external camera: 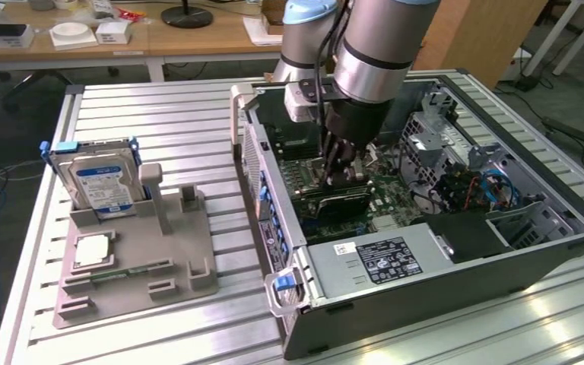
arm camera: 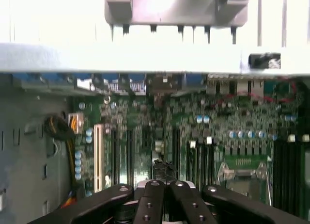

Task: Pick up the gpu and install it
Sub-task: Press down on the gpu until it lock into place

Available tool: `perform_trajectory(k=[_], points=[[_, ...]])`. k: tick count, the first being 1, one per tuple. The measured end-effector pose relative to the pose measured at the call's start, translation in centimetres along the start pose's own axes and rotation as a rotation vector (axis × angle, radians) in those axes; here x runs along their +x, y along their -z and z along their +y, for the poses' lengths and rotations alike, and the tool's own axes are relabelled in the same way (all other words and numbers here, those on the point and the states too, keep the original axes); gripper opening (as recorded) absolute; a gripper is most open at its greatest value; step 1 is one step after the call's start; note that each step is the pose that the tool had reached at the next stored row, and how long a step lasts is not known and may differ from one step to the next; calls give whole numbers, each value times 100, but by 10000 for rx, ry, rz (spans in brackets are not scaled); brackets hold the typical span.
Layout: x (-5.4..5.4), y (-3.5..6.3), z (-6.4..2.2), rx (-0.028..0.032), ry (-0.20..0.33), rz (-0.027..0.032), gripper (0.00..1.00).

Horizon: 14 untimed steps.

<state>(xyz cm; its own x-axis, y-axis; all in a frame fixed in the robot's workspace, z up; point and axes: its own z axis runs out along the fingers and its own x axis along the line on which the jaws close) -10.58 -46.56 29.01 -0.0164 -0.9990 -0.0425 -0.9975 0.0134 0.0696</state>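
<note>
1. Ribbed grey aluminium counter [external camera: 160, 114] fills the foreground; wooden desks with small white boxes stand behind it.
2. On the counter lies an open dark computer case [external camera: 444, 251] on its side, its green motherboard [external camera: 394, 199] exposed.
3. At the exterior view's left sits a grey plastic parts holder [external camera: 134, 262], with a boxy silver hard drive with a blue-white label [external camera: 99, 182] standing upright in it and a narrow green memory stick [external camera: 119, 272] lying flat lower down.
4. The silver robot arm [external camera: 379, 46] reaches down into the case, and its black gripper [external camera: 341, 173] is just above the motherboard.
5. The thin flat dark gpu [external camera: 334, 204] stands on edge inside the case by the gripper, in one of the board's slots.
6. In the wrist view the gripper [arm camera: 164, 185] has its black fingers [arm camera: 150, 200] pressed together; whether they pinch the gpu I cannot tell.
</note>
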Motion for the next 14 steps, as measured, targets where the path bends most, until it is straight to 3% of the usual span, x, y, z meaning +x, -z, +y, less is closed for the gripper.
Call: perform_trajectory(k=[14], points=[[0,-2,0,-2544,-112,34,10]])
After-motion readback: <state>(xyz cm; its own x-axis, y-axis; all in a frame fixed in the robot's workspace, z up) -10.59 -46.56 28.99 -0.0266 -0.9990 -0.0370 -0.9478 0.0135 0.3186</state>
